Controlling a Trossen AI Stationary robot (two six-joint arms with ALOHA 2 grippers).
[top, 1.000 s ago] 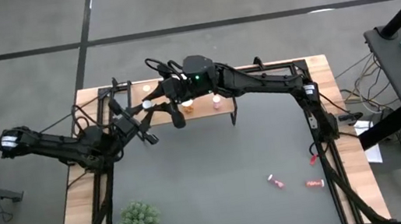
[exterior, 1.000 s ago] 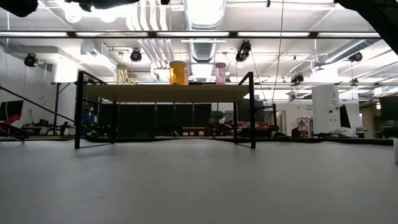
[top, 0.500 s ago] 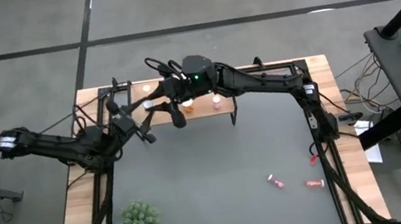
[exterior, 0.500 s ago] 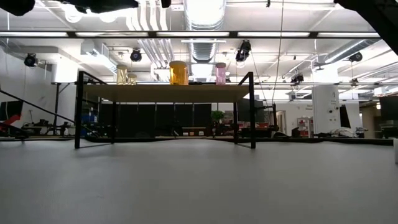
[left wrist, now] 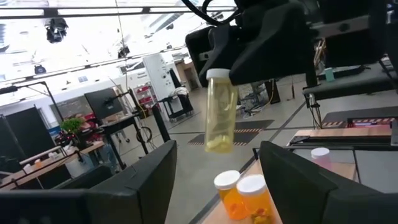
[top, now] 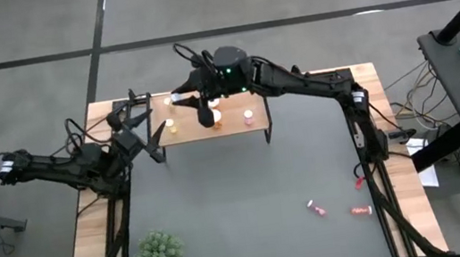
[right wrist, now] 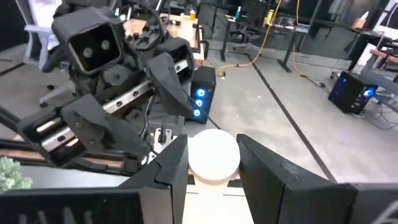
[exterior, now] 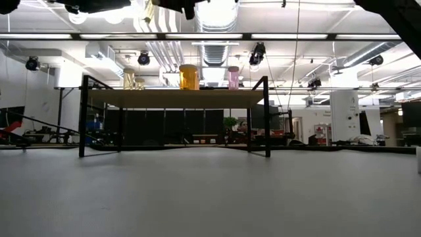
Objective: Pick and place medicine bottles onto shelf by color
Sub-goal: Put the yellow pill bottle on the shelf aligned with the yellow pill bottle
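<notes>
Bottles (top: 217,119) partly shelved; right claw (top: 203,111) grips a yellow one (left wrist: 221,111) above the shelf (top: 252,125) (left claw (top: 142,130) open, empty); two (top: 318,209) remain on the table (top: 251,216).

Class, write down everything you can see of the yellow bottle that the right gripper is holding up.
The yellow bottle is a slim, see-through cylinder, plastic by its look, with a white cap and a pale yellow body. It hangs upright in the air, gripped at the cap between the fingers of the right gripper, above the shelf. Nothing else touches it. Below it on the shelf stand two orange bottles. Its contents cannot be made out.
</notes>
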